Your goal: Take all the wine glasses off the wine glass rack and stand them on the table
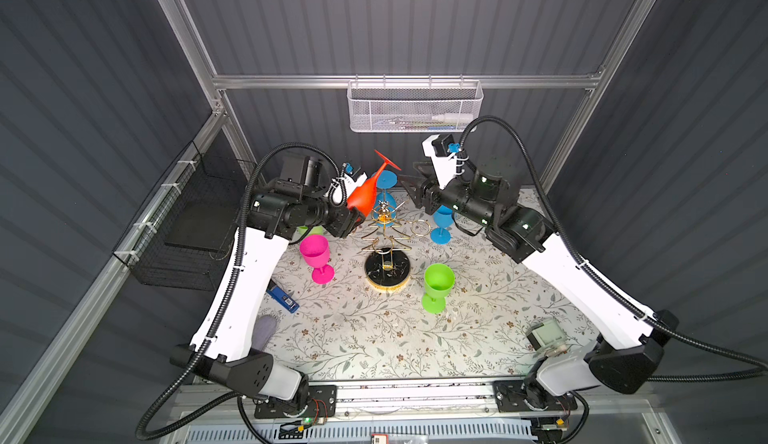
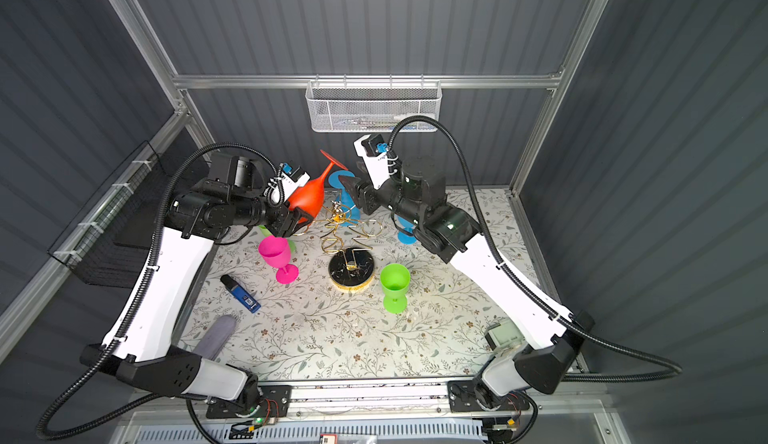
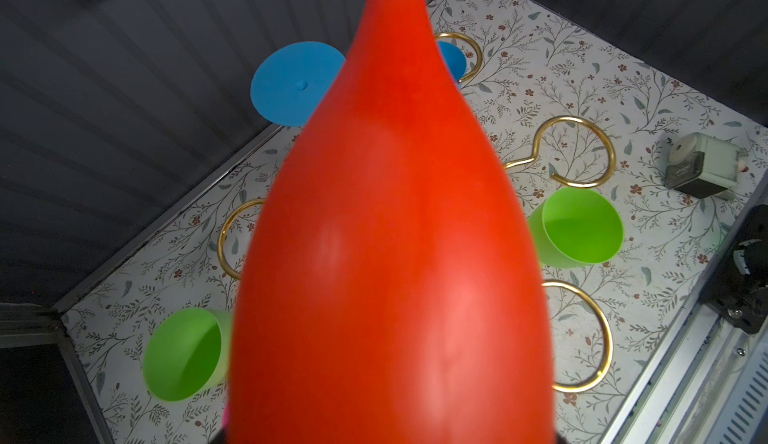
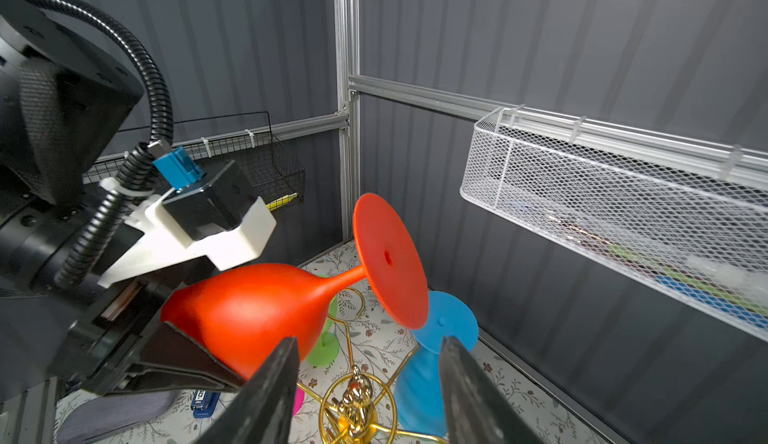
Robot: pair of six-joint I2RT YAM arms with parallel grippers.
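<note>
In both top views we see the left gripper [image 1: 355,218] clamped on the bowl of the orange wine glass [image 1: 365,195]. The glass is tilted with its foot up toward the back wall, beside the top of the wine glass rack [image 1: 386,271] standing mid-table. The right gripper [image 1: 407,178] hovers to the right of the rack top. A small blue tool [image 2: 241,294] carries a label we cannot read.

In the left wrist view the wine glass [image 3: 395,234] fills the middle. A small grey device [image 3: 702,168] bears writing too small to read.

In the right wrist view the right gripper [image 4: 370,342] has its jaws wide and holds nothing. Beyond them a blue glass [image 4: 428,363] hangs upside down on the rack.
</note>
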